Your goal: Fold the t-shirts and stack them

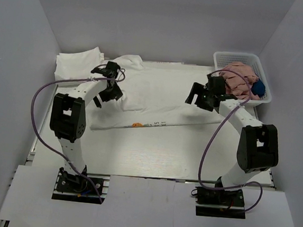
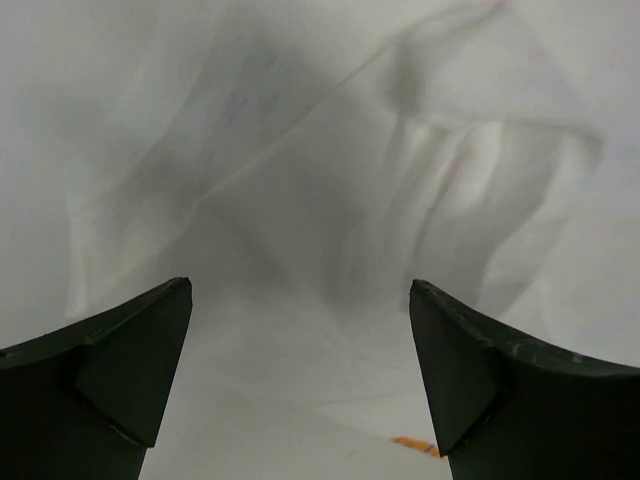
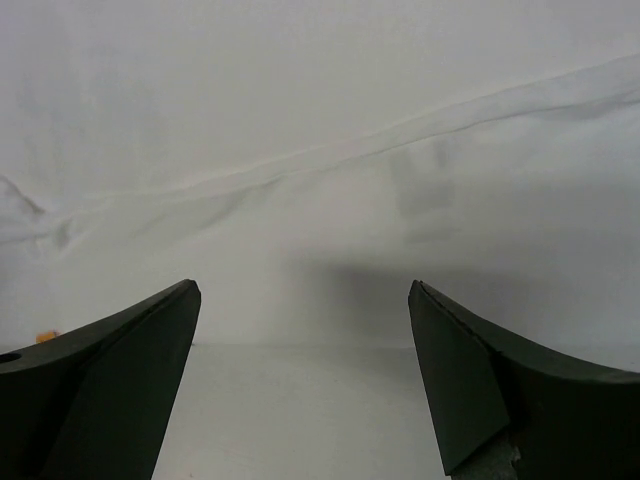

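top view with both wrist views. the spread t-shirt (image 1: 158, 95) lies flat on the table (image 1: 153, 156), its long axis running left to right, between my two arms. the left gripper (image 1: 106, 94) hangs over the shirt's left part, jaws wide apart and holding nothing, with rumpled cloth directly below. the right gripper (image 1: 197, 98), likewise agape and empty, sits at the shirt's right edge; its wrist view shows the cloth edge just ahead of the fingertips and cloth beneath them. the orange print (image 1: 135, 125) marks the near hem. a folded white bundle (image 1: 77, 63) sits at the far left corner, nearer the left arm. i judge that the next fold calls for each arm to pinch the edge on its own side.
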